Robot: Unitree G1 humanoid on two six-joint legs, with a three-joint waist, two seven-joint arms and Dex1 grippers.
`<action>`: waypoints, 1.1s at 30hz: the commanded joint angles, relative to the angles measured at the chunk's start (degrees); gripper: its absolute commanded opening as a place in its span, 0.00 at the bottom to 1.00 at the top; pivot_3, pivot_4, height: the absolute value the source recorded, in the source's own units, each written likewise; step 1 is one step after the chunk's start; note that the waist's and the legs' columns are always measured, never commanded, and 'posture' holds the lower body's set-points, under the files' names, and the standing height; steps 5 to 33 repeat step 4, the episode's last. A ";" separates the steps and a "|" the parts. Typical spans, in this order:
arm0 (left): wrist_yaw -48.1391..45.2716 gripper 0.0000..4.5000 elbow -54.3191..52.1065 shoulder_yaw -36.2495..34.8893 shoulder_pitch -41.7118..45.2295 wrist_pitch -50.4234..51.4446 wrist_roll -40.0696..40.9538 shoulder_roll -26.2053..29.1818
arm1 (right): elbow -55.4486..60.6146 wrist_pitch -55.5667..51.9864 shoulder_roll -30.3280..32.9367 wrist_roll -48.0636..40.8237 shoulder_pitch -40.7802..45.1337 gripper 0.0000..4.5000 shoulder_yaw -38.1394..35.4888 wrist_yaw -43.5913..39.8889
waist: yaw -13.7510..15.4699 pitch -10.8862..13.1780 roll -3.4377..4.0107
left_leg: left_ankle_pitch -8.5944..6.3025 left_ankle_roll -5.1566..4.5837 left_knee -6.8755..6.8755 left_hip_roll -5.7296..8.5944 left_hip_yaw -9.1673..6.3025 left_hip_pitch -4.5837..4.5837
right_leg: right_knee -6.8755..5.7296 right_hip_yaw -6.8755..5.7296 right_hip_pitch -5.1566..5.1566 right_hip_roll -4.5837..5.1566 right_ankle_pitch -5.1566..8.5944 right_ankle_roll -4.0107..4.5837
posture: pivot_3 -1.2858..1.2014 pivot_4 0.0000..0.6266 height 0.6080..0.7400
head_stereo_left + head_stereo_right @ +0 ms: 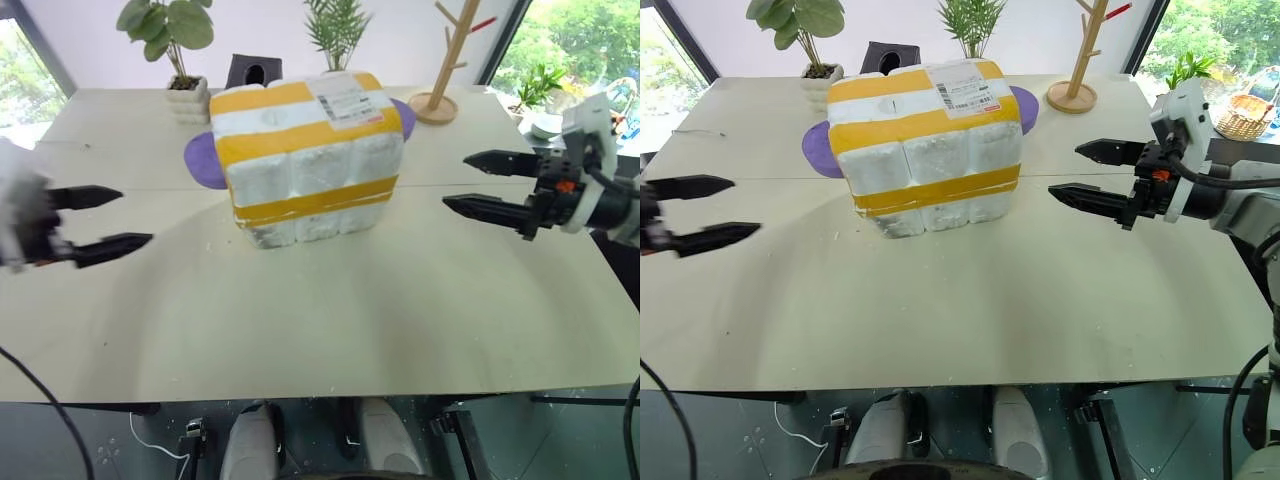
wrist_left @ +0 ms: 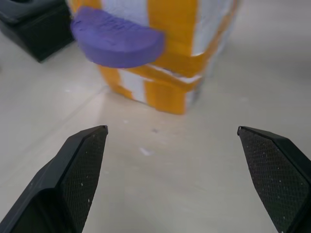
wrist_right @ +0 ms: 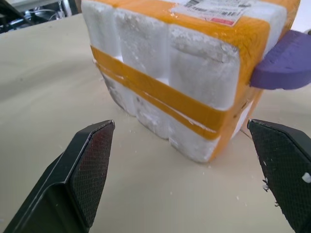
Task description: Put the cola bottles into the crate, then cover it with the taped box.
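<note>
A large white styrofoam shell wrapped in wide yellow tape (image 1: 305,160) stands on the pale worktop (image 1: 330,320) at its middle, a little toward the far side, with a white shipping label (image 1: 345,100) on its top face and rounded purple foam pieces (image 1: 205,160) jutting out at its left and right sides. Its lower edge rests on the worktop, and small white crumbs lie around its base. The left end effector (image 1: 100,220) hovers over the left part of the worktop, well apart from the shell, its two black fingers spread wide and holding nothing. The right end effector (image 1: 480,182) hovers on the right, near the shell but not touching it, its fingers likewise spread wide and empty. Behind the shell, at the far edge, stand a black tissue box (image 1: 253,70), a potted plant in a white pot (image 1: 180,60), a second green plant (image 1: 338,30) and a wooden peg stand on a round base (image 1: 445,70).
</note>
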State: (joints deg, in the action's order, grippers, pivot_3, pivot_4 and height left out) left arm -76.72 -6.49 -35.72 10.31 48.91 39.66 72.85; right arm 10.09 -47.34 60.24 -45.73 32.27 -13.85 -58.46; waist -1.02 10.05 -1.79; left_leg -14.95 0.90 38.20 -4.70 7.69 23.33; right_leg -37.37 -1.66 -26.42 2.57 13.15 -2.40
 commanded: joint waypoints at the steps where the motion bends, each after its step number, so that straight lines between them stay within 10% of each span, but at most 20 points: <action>1: -8.89 0.99 6.63 -0.20 1.28 0.94 1.87 6.52 | -2.32 2.17 2.12 1.39 2.99 1.00 0.88 -4.93 | 0.00 0.01 0.05 | 0.00 0.00 -0.02 0.00 0.01 -0.01 | 0.01 -0.01 0.00 0.00 0.01 0.02 | 0.52 0.24 1.00; 33: -9.95 0.99 10.98 4.79 4.00 -6.27 -1.74 8.71 | -4.43 3.34 1.85 3.26 4.53 1.00 2.62 -6.63 | 0.06 0.00 0.07 | 0.00 0.01 -0.05 0.00 0.01 -0.04 | 0.00 -0.02 0.00 -0.01 0.12 0.22 | 0.52 0.24 1.00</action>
